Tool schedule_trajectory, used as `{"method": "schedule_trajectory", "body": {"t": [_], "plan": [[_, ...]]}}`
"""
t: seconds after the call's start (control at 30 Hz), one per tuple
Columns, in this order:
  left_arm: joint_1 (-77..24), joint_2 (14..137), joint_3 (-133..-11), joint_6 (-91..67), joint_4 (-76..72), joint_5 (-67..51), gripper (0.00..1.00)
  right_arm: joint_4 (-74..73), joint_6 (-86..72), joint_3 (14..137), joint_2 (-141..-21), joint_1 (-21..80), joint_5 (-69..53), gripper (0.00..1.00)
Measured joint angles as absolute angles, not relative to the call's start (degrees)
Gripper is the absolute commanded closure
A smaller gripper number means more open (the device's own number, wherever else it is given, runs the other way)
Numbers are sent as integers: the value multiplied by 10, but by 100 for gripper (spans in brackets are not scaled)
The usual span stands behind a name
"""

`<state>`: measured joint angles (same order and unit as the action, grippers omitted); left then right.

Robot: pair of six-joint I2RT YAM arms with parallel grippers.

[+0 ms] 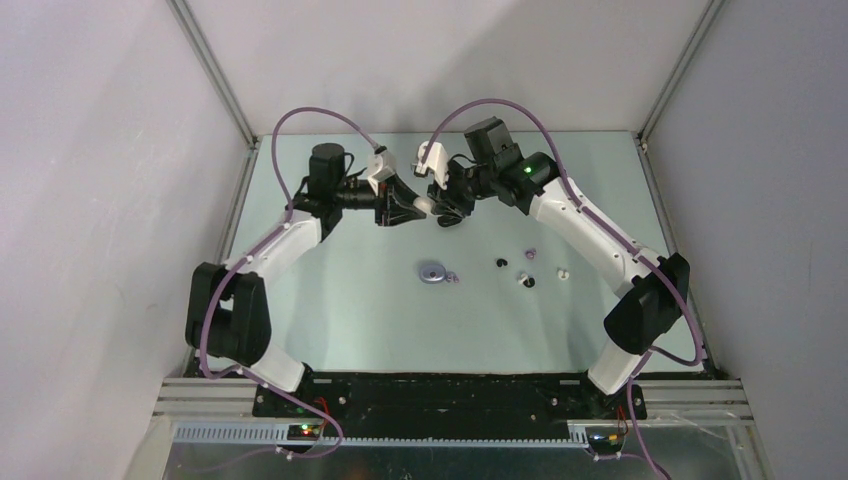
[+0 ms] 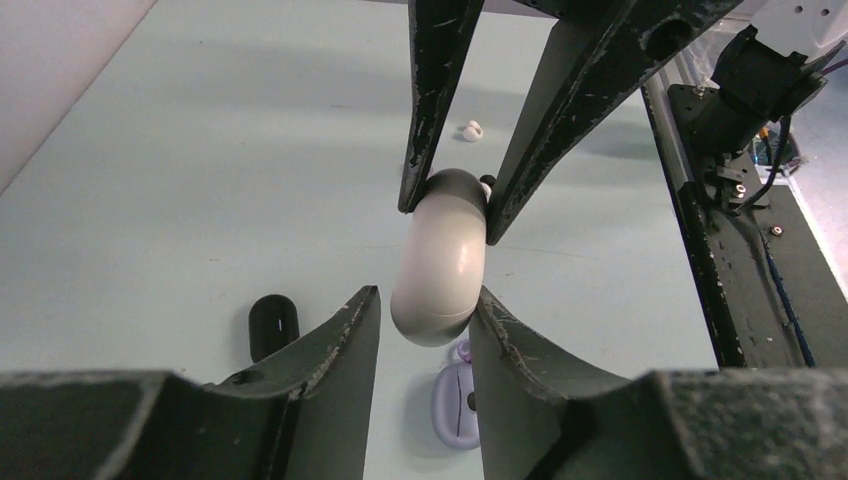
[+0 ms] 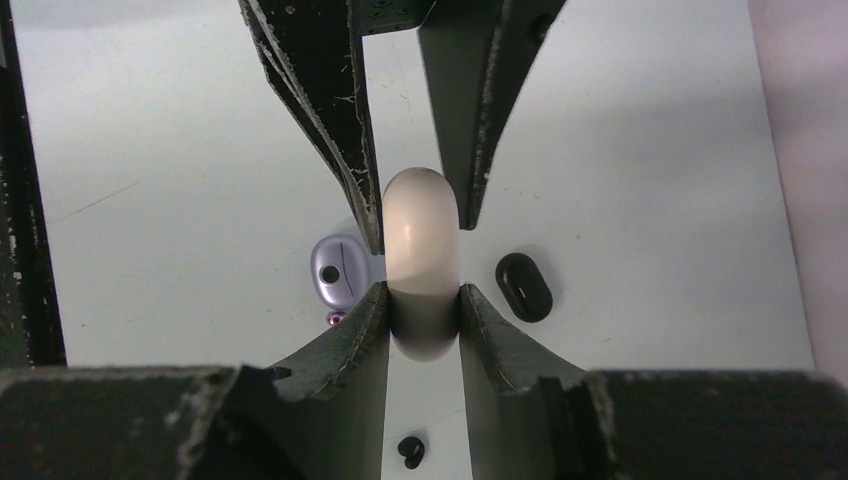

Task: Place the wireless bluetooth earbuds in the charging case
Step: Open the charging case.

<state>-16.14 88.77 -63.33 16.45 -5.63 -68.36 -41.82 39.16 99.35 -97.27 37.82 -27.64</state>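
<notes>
- Top external: left gripper (image 1: 413,208) and right gripper (image 1: 446,211) meet above the far part of the table (image 1: 350,310), the right clamped on one white charging case (image 1: 428,206), the left still closing on it; the earbuds (image 1: 501,262) lie loose on the table, well apart from it, near a lavender case (image 1: 432,272)
- Left wrist: left jaws are closing around the white case's near end, right jaws pinch its far end; a black case (image 2: 272,325) lies on the table below
- Right wrist: right jaws grip one end, left jaws still closing on the other; the shell looks glossy, rigid, light and probably slippery, best held across its broad flanks; the tiny rounded buds would likely roll, so pinch them squarely across the body
</notes>
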Motion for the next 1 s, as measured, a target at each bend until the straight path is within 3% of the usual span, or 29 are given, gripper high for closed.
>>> {"method": "schedule_trajectory", "body": {"t": [0.2, 0.23, 0.3, 0.43, 0.5, 1.0], "plan": [[-162, 891, -633, 153, -64, -690, 90, -413, 389, 994, -973, 378, -267, 71], [-162, 893, -633, 150, -67, -691, 96, -413, 387, 994, -973, 378, -265, 68], [-162, 895, -633, 150, -71, -693, 100, -413, 385, 994, -973, 378, -263, 62], [-162, 899, -633, 149, -85, -695, 100, -412, 369, 994, -973, 378, -260, 41], [-162, 901, -633, 149, -89, -695, 100, -407, 355, 994, -974, 377, -258, 39], [-160, 910, -633, 144, -114, -691, 100, -389, 285, 1028, -992, 346, -249, 40]]}}
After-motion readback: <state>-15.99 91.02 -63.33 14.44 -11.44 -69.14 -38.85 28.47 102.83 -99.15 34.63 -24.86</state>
